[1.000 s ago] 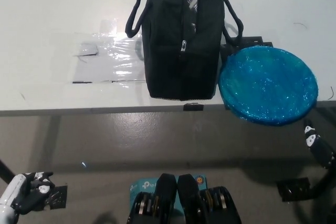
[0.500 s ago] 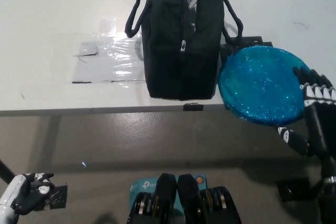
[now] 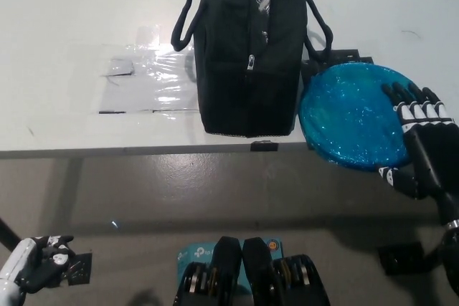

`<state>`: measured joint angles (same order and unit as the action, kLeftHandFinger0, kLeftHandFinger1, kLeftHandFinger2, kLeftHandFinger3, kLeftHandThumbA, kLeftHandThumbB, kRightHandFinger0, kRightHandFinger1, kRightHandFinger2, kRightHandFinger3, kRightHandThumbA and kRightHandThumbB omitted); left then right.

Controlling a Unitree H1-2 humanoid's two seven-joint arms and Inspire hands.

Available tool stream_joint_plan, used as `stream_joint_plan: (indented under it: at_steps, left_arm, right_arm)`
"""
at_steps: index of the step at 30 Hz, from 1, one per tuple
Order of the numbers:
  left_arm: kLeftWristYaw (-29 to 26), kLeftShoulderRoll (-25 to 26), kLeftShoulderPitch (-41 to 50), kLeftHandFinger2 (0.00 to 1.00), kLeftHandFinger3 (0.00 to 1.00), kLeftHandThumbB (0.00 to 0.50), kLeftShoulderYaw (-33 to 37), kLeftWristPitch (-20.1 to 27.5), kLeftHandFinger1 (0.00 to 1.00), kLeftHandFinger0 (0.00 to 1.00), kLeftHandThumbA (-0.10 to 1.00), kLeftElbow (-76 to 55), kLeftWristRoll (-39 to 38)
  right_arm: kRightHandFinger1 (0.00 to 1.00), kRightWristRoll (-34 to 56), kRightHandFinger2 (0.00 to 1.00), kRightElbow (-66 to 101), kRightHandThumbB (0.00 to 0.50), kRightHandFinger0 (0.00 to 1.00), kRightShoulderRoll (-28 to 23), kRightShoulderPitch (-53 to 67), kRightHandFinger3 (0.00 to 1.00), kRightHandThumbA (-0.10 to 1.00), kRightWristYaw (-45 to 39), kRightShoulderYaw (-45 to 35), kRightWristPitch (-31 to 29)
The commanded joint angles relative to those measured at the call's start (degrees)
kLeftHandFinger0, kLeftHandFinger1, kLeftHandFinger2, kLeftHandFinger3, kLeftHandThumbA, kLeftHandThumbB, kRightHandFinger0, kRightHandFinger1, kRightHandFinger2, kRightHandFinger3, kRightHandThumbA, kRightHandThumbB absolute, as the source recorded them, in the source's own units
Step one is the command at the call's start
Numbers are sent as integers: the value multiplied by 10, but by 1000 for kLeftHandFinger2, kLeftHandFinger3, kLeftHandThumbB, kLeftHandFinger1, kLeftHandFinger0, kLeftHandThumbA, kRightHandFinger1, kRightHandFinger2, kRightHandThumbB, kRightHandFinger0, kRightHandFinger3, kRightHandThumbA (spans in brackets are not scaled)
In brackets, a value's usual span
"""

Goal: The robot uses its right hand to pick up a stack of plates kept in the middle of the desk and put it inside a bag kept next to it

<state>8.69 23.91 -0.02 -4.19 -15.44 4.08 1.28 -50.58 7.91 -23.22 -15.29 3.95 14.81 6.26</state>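
Note:
A stack of shiny blue plates [image 3: 353,116] lies on the white desk [image 3: 72,26], its near rim hanging over the desk's front edge. Just left of it stands a black bag [image 3: 247,48] with two loop handles and its top open. My black right hand [image 3: 419,145] is open over the plates' right side, fingers spread above the rim and the thumb below the near edge; it holds nothing. My white left hand [image 3: 36,259] rests low at the lower left, fingers curled on nothing.
Clear plastic film [image 3: 147,80] is taped flat to the desk left of the bag. A black block [image 3: 341,57] shows behind the plates. Below the desk's front edge lies grey floor [image 3: 143,198].
My right hand has come forward from in front of the desk's edge at the right and moved left over the right rim of the plates. Bag, plates and left hand stay put.

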Motion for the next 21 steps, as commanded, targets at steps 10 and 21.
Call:
stream_joint_plan:
  at_steps: [10,21]
  left_arm:
    - [10,22,-12,764,778,62,-8,0,662,602,-100,-14,3]
    - [13,23,-12,767,769,29,-7,0,656,593,-100,-14,3]
  right_arm:
    - [1000,15,1000,36,499,1000,1,36,1000,900,-27,6,-39]
    - [1000,8,1000,-2,491,1000,4,20,1000,908,-33,6,-46]
